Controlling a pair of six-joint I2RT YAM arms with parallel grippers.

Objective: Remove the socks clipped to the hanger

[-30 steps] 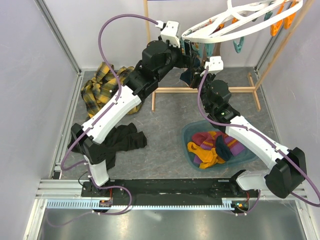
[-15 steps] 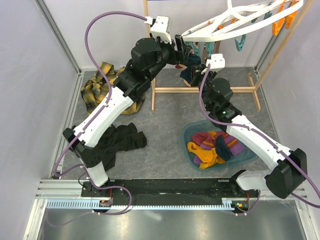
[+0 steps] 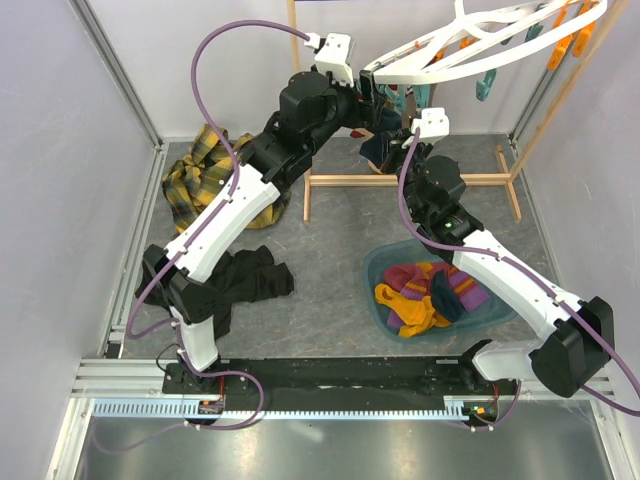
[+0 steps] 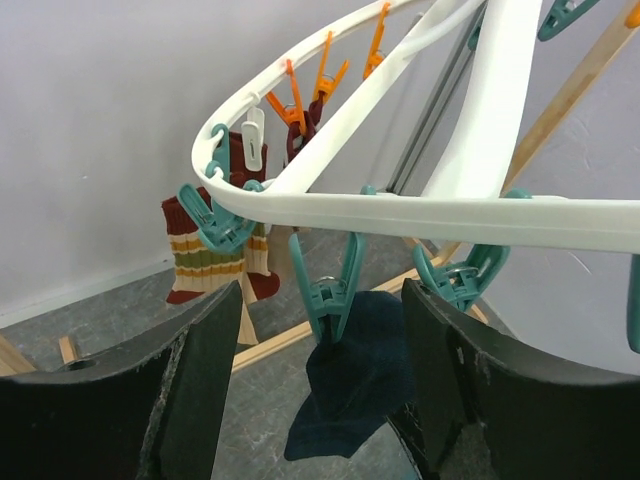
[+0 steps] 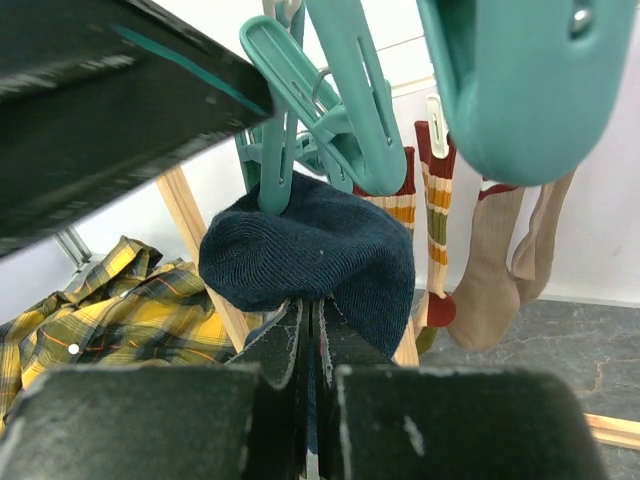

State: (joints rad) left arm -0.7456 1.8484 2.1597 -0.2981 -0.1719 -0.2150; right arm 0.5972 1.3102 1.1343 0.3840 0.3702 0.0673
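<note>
The white oval hanger (image 3: 470,45) hangs at the top right with orange and teal clips. A navy sock (image 4: 355,385) hangs from a teal clip (image 4: 328,290). My left gripper (image 4: 322,300) is open, one finger (image 4: 195,380) on each side of that clip, not touching it. My right gripper (image 5: 314,320) is shut on the navy sock (image 5: 310,255) just below the clip (image 5: 275,150). In the top view, both grippers, left (image 3: 378,108) and right (image 3: 393,140), meet under the hanger's left end. A maroon striped sock (image 4: 210,250) and a beige sock (image 5: 495,265) hang behind.
A teal basket (image 3: 385,265) holding several socks (image 3: 425,295) sits on the floor under the right arm. A wooden frame stand (image 3: 420,181) carries the hanger. A yellow plaid shirt (image 3: 200,175) lies at the left, a black garment (image 3: 245,282) nearer the front.
My left arm hardly moved, staying at the hanger, and the open fingers now straddle the teal clip. My right gripper stayed shut on the navy sock.
</note>
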